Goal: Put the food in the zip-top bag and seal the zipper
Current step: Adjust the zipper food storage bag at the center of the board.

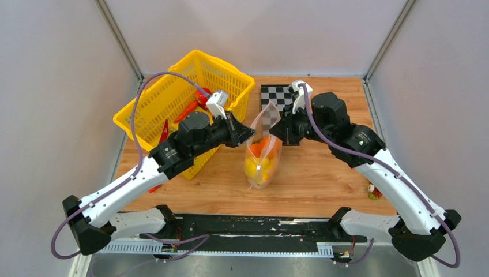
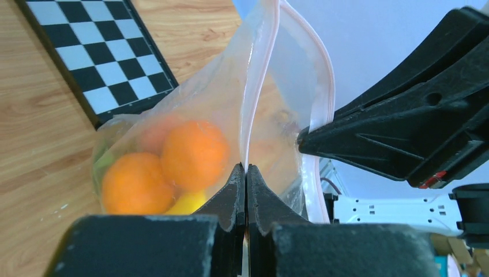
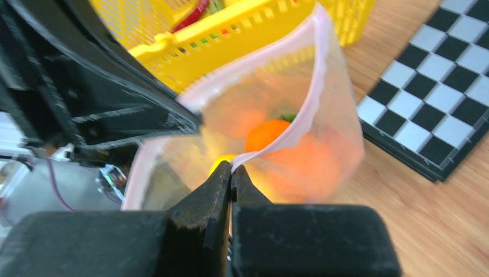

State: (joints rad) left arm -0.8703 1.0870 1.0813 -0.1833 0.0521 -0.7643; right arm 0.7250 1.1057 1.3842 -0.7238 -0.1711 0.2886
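The clear zip-top bag hangs upright over the middle of the table, held between both arms. Orange and yellow food fills its lower part; the left wrist view shows orange pieces behind the plastic. My left gripper is shut on the bag's mouth edge, pinching the pinkish zipper. From the opposite side my right gripper is shut on the zipper strip as well. The mouth gapes open between the two grips.
A yellow plastic basket with red toy pieces inside stands at the back left, close behind my left arm. A checkerboard lies at the back centre. One small piece lies near the right front table edge.
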